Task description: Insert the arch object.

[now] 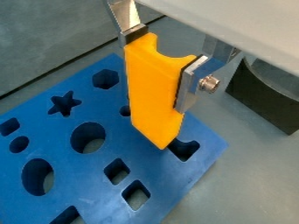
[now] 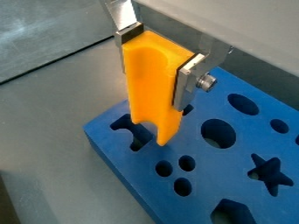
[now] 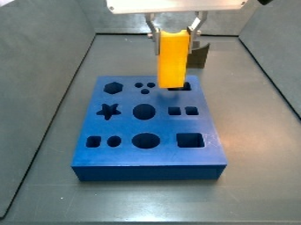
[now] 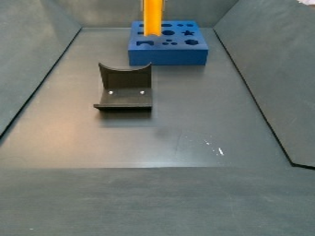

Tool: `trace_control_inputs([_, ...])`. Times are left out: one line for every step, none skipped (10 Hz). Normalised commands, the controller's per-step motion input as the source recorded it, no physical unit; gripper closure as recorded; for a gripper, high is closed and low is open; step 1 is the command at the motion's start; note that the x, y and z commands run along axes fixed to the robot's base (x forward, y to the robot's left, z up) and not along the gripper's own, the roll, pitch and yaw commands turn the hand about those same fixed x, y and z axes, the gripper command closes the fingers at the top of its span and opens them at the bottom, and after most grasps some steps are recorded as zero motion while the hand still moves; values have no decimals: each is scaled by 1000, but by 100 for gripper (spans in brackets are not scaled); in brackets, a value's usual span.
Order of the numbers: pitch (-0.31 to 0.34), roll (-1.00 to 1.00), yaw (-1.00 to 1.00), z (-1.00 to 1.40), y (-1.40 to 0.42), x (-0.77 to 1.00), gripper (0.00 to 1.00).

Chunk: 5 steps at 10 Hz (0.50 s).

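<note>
My gripper (image 1: pixel 163 59) is shut on the arch object (image 1: pixel 152 87), a smooth yellow-orange block with a curved hollow in its upper end, and holds it upright. Both silver fingers press its sides near the top in both wrist views; the gripper (image 2: pixel 159 57) grips the block (image 2: pixel 152 83) the same way there. The block's lower end is at a notched cutout (image 1: pixel 184 149) at one corner of the blue board (image 1: pixel 176 188). I cannot tell whether it has entered the cutout (image 2: pixel 135 133). In the side views the block (image 3: pixel 173 57) (image 4: pixel 150 17) stands vertical over the board (image 3: pixel 129 163) (image 4: pixel 172 53).
The board (image 2: pixel 233 149) has several other cutouts: a star (image 1: pixel 65 103), a hexagon, circles and squares. The dark fixture (image 4: pixel 123 89) stands on the grey floor away from the board and shows beyond it in a wrist view (image 1: pixel 263 96). Grey walls surround the floor.
</note>
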Motion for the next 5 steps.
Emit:
trace_control_inputs([0,0,-134,-66,117,0,100])
trace_control_inputs([0,170,-254,-211,206,0,100])
trace_control_inputs([47,240,-263,-171,217,29,100])
trace_control_inputs([71,224,-206,-154,171,126,100])
trace_control_inputs([76,119,-60,-106,34,323,100])
